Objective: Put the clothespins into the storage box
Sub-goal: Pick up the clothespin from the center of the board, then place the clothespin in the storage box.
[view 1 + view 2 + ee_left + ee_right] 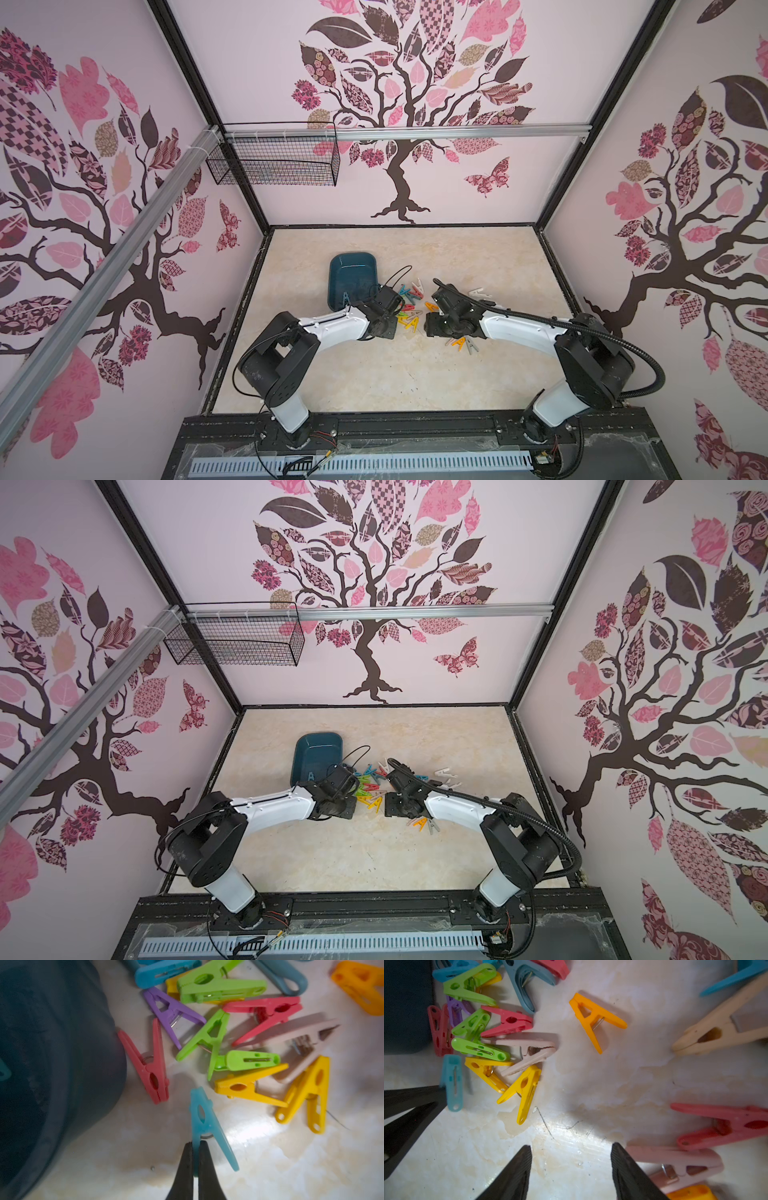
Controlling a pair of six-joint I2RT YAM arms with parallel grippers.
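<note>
While storage box [353, 266] holds one blue clothespin [345, 296] | left gripper [195, 1147] pinches teal clothespin [204, 1122] | right gripper [571, 1151] spread

The clothespins [209, 1036] are showing green, yellow, red, purple, teal, orange and beige, the storage box [351, 277] is showing dark teal, the counter [374, 374] is looking cream-marbled, and the walls [540, 174] are displaying pink-and-brown patterned leaves.

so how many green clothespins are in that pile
3: one green clothespin overlapping a yellow one, another beside the purple clothespin, a third touching the second. More may be hidden.
</note>
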